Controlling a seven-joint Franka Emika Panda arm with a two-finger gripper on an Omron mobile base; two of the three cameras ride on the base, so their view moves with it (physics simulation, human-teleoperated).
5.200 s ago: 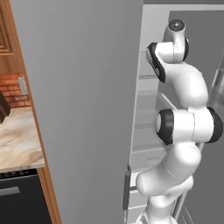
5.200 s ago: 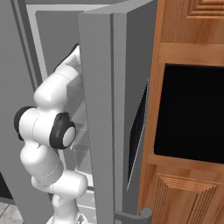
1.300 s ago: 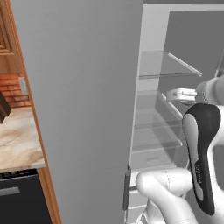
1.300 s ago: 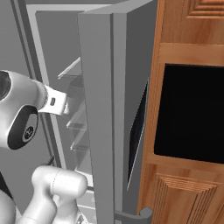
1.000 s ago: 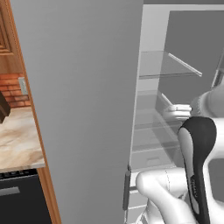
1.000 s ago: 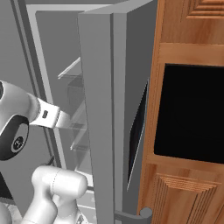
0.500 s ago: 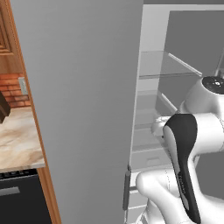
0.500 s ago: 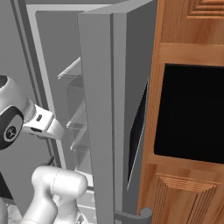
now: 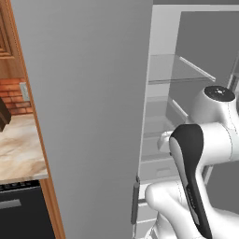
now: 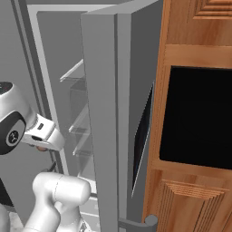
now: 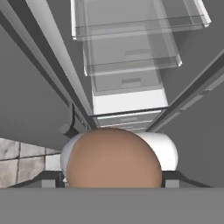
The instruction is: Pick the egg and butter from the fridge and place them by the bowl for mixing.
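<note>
Left base: arm outside the open fridge (image 9: 163,70), elbow low; swing clear of the door. Right base: claw (image 10: 43,147) beside the shelves. Hand: egg (image 11: 113,158) between the tips, claw gripping it. Carry slow, level.

We count one egg (image 11: 113,158), brown. One fridge (image 9: 93,116), with one open door, at the right side of the cavity. Inside it we make out at least three clear glass shelves (image 11: 131,43), stacked. Wooden cabinets; one stone counter (image 9: 18,149).
</note>
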